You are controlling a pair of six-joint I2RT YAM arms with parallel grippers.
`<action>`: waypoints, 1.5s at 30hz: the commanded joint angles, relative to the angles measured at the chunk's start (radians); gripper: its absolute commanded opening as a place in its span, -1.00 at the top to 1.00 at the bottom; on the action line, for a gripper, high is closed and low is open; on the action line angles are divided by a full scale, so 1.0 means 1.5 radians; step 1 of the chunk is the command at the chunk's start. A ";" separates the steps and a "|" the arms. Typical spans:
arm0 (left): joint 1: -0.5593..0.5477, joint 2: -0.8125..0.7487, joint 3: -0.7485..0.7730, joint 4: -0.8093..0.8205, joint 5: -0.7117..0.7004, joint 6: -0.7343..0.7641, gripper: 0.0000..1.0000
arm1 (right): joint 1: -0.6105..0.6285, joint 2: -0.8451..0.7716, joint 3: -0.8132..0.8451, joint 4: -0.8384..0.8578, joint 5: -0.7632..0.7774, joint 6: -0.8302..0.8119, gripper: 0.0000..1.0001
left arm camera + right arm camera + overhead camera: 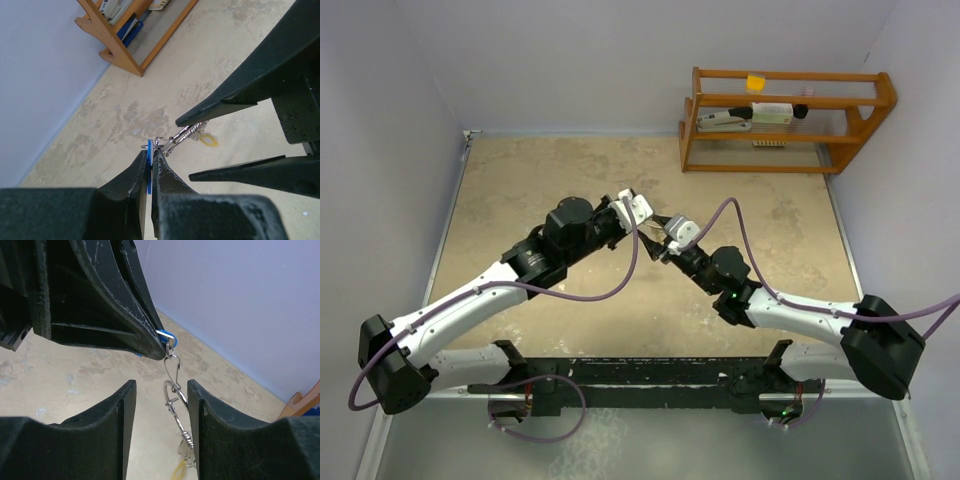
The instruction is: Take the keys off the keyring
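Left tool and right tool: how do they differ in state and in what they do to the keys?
The left tool is shut on the blue key; the right tool is open. The left tool carries the key, while the right tool only straddles the chain attached to it, without clamping it. Both have black fingers and meet above the table.

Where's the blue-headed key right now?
The blue-headed key is pinched edge-on in the left gripper's shut jaws, low centre in the left wrist view; its silver chain runs toward the open right gripper.
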 commanded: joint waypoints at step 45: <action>-0.075 -0.028 0.006 0.048 -0.074 0.025 1.00 | 0.004 0.014 0.018 0.064 0.024 -0.007 0.51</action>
